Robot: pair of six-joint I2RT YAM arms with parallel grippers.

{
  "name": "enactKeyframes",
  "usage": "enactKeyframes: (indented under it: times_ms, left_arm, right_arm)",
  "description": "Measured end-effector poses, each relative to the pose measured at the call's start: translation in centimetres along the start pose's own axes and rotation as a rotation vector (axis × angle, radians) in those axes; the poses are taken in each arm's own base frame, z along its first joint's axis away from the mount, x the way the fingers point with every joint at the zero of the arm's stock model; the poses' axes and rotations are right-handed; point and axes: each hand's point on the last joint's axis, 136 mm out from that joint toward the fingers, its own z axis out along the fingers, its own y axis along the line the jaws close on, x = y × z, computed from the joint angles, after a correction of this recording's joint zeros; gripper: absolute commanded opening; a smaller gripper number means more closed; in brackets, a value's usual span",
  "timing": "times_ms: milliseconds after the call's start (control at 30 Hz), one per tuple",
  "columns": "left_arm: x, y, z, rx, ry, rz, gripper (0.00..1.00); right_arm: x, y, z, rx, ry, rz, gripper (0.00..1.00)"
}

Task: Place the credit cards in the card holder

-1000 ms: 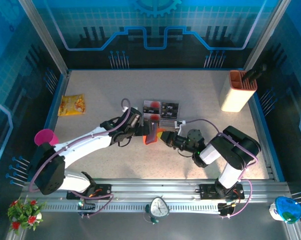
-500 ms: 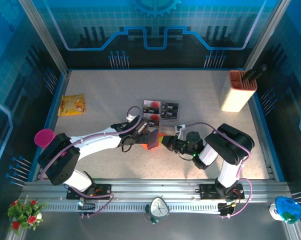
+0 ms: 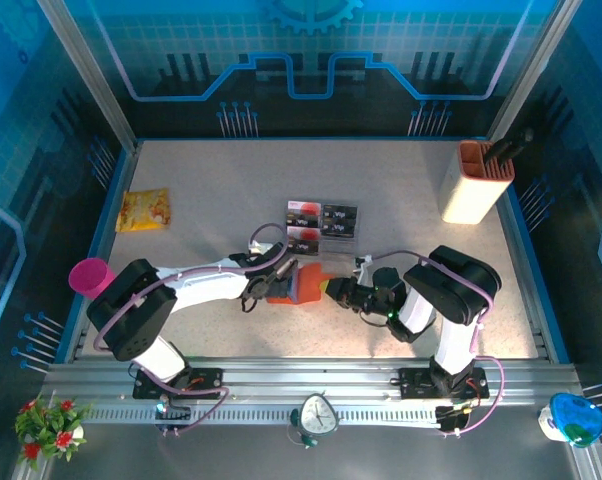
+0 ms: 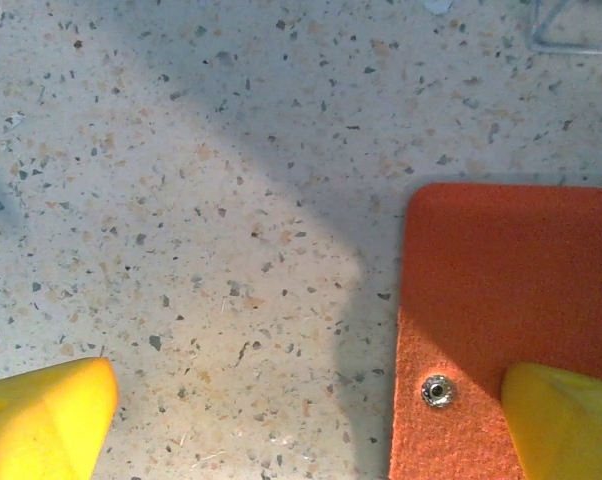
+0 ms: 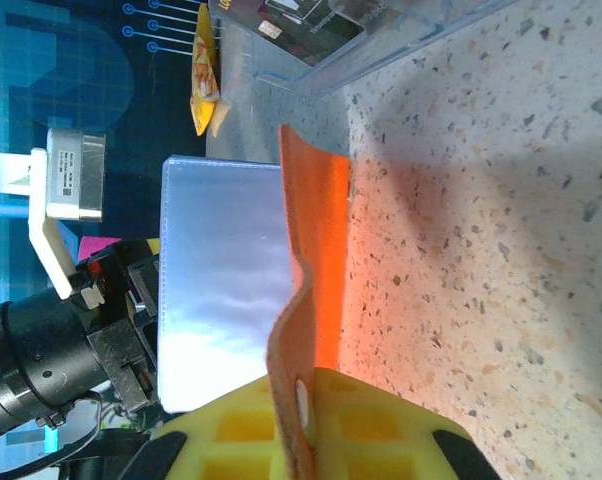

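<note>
Mid-table, the right gripper (image 3: 334, 289) pinches the flap of the card holder (image 3: 295, 284) while the left gripper (image 3: 278, 283) hangs spread wide over it. The credit cards (image 3: 321, 221) lie just beyond, seemingly none loaded yet.

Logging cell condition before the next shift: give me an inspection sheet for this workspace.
Surface: speckled beige tabletop, no spills seen.
Job's things: orange-red folding wallet open, one leaf raised; black-and-red cards in the clear plastic tray.
Clutter: yellow snack packet, pink cup, cream-and-orange container.
Grippers: left gripper open, one finger over the wallet; right gripper pinching the raised leaf.
Cables: purple cables along both arms, nothing snagged seen.
Surroundings: blue panelled walls, aluminium rail in front.
</note>
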Motion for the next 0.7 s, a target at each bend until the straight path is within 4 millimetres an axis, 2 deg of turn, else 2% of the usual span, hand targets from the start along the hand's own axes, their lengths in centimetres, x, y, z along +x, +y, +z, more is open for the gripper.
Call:
enactKeyframes:
  times_ms: [100,200,333,533,700]
  left_arm:
    - [0.0,0.1,0.0,-0.009,-0.005,0.004,0.99]
    - [0.1,0.1,-0.1,-0.013,-0.008,0.012,0.99]
    - [0.2,-0.2,-0.7,-0.012,-0.010,0.036,0.99]
    - [-1.0,-1.7,-1.9,0.019,-0.045,0.047,0.99]
    - [-1.3,-2.1,-2.4,0.027,-0.056,0.055,0.99]
  right_arm:
    - [0.1,-0.3,-0.2,0.009,-0.005,0.001,0.34]
    - [0.3,-0.7,-0.6,0.019,-0.008,0.000,0.39]
    - [0.2,-0.5,-0.8,0.013,-0.012,-0.004,0.42]
    - [-0.6,-0.8,-1.6,0.018,-0.041,0.006,0.43]
    - [-1.4,-0.6,-2.3,0.012,-0.071,0.009,0.43]
